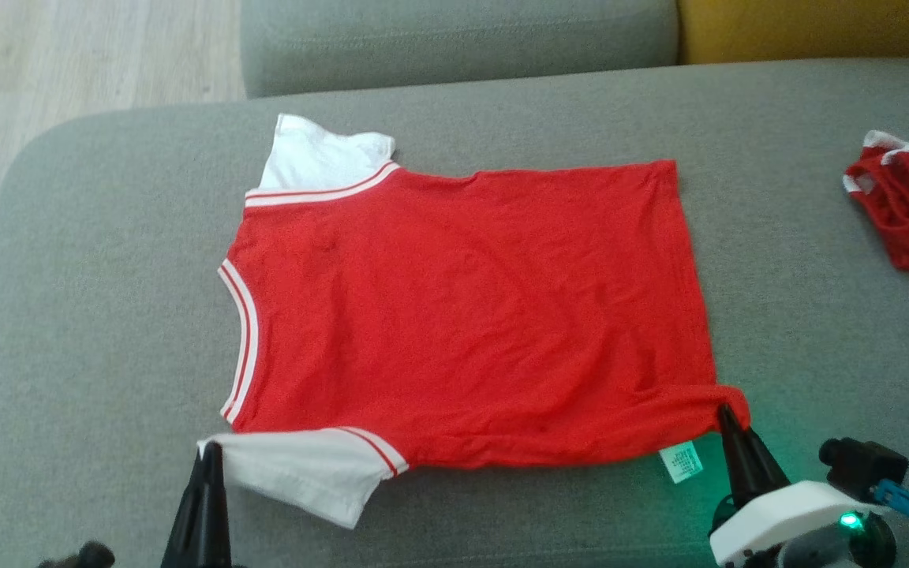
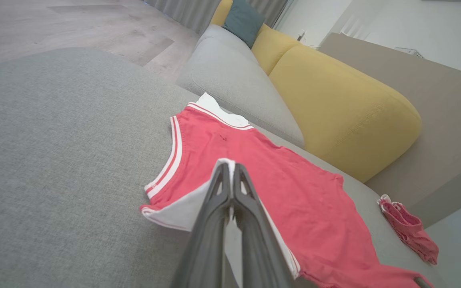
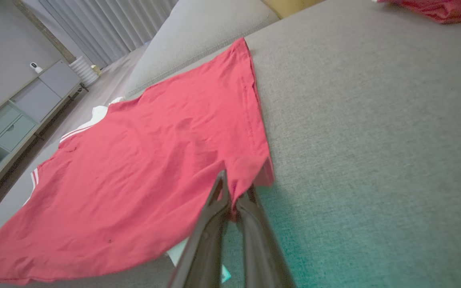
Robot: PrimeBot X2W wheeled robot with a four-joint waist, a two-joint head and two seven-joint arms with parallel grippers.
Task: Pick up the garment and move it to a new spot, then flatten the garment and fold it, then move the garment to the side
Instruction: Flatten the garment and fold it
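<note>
The garment (image 1: 470, 315) is a red T-shirt with white sleeves and red-and-white trim, spread flat on the grey cushion (image 1: 84, 260), neck to the left. My left gripper (image 1: 212, 450) is shut on the edge of the near white sleeve (image 1: 304, 469); in the left wrist view the sleeve (image 2: 182, 210) is pinched at the tips of that gripper (image 2: 230, 168). My right gripper (image 1: 725, 412) is shut on the near hem corner, which bunches at its tips; the right wrist view has that gripper (image 3: 234, 196) pinching the red hem (image 3: 254, 168). A white care label (image 1: 680, 461) pokes out below the hem.
A second crumpled red garment (image 1: 908, 209) lies at the cushion's right edge. A grey backrest (image 1: 454, 39) and a yellow cushion (image 1: 809, 28) run along the far side. Wooden floor (image 1: 68, 55) lies to the far left. Bare cushion surrounds the shirt.
</note>
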